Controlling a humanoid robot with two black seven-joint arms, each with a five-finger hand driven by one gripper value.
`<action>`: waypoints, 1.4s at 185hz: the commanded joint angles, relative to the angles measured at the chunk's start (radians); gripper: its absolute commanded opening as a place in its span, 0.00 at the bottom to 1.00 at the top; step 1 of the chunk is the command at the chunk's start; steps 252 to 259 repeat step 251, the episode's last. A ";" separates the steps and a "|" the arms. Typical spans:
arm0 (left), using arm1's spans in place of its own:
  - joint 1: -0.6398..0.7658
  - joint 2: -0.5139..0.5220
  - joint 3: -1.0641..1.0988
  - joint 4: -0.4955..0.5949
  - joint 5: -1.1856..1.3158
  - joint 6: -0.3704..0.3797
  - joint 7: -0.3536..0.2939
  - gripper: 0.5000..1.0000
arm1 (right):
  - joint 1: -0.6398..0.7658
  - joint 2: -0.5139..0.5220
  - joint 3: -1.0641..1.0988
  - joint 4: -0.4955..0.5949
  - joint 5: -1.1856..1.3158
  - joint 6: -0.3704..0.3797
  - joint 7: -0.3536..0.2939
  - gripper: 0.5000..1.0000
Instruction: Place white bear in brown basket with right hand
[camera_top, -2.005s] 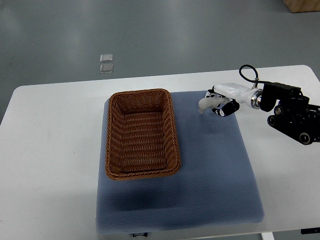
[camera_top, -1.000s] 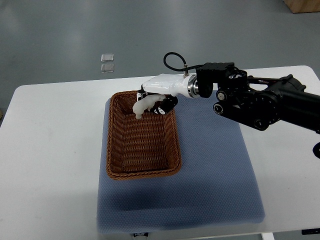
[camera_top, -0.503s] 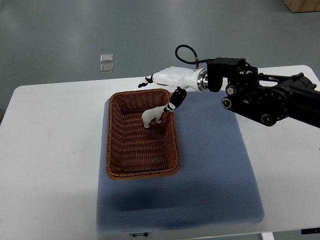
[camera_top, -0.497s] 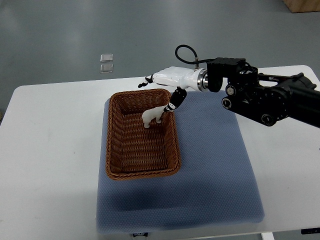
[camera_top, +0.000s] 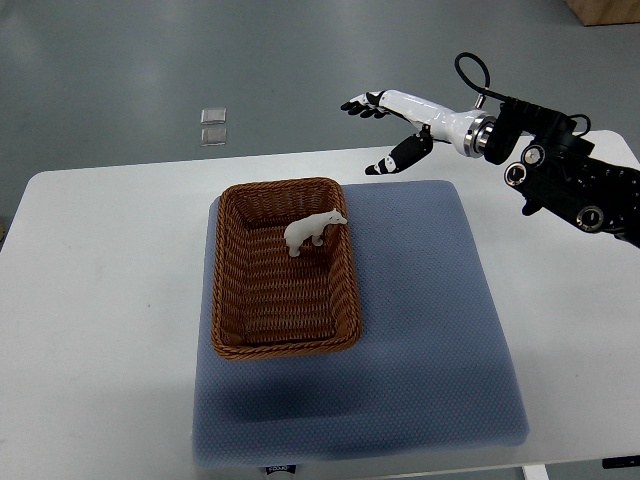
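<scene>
A small white bear (camera_top: 312, 230) stands upright inside the brown wicker basket (camera_top: 228, 300), in its far right part. My right hand (camera_top: 385, 130) hovers open, fingers spread, above the table's far edge, up and to the right of the basket, holding nothing. Its black arm (camera_top: 565, 180) comes in from the right edge. The left arm does not show.
The basket sits on a blue-grey mat (camera_top: 430, 330) spread over the white table (camera_top: 100, 300). Two small clear squares (camera_top: 212, 126) lie on the grey floor beyond the table.
The right hand carried the bear over the basket and let it go there. It has since opened and pulled back up and to the right, away from the basket.
</scene>
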 joint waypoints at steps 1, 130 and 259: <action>0.000 0.000 0.000 0.000 0.000 -0.001 0.000 1.00 | -0.042 -0.001 0.063 -0.043 0.082 -0.002 0.000 0.77; 0.000 0.000 0.000 0.000 0.000 0.001 0.000 1.00 | -0.208 0.027 0.137 -0.168 0.878 -0.151 0.003 0.85; 0.000 0.000 0.000 0.000 0.000 -0.001 0.000 1.00 | -0.220 0.038 0.149 -0.163 1.093 -0.194 0.017 0.85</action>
